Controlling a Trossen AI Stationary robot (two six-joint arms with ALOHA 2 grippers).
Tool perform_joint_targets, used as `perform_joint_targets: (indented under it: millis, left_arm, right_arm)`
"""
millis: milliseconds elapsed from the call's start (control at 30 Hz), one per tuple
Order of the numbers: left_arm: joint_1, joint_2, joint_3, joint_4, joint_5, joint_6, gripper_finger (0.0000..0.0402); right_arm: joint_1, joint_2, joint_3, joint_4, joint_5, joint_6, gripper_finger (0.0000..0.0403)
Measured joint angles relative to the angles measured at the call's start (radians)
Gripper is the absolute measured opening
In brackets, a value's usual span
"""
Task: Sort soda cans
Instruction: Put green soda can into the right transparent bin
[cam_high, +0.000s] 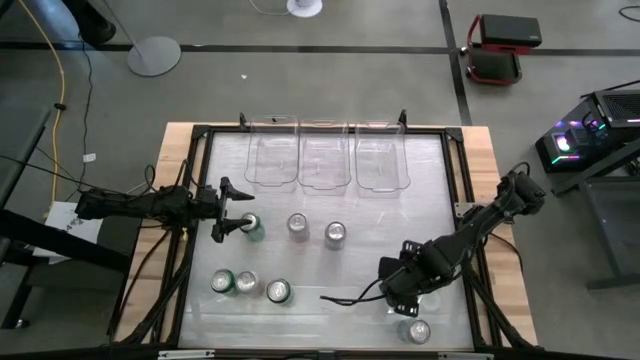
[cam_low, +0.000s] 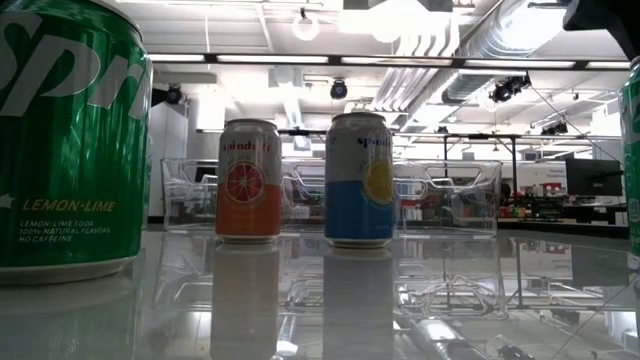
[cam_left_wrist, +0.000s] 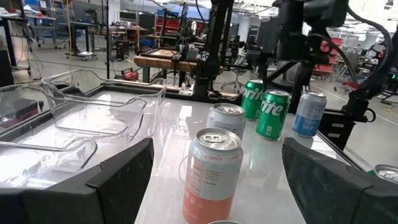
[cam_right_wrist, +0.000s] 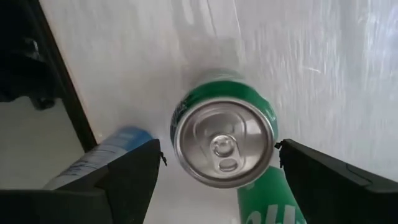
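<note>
Spread wide, my right gripper (cam_right_wrist: 217, 163) hangs directly above a green aluminium soda can (cam_right_wrist: 224, 140) with a shiny silver top; thin-walled, light and slippery, it wants a gentle mid-body grasp. Left gripper (cam_high: 232, 211) gapes too.

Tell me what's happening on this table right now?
Two robot arms are sorting soda cans on a table. The left gripper is open above a green can at the left of the middle row, not yet closed on it. The right gripper hangs open above another green can near the table's front right corner. The three clear bins at the back hold nothing yet, and the other cans stand loose on the table.
</note>
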Motion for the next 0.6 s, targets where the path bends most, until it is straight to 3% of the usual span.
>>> perform_joint_targets:
  millis: [600]
  left_arm:
    - [0.0,0.0,0.0,0.0,0.0,0.0,0.033]
  right_arm:
    - [0.024,-0.038,-0.177,0.198,0.041,-0.077,0.032]
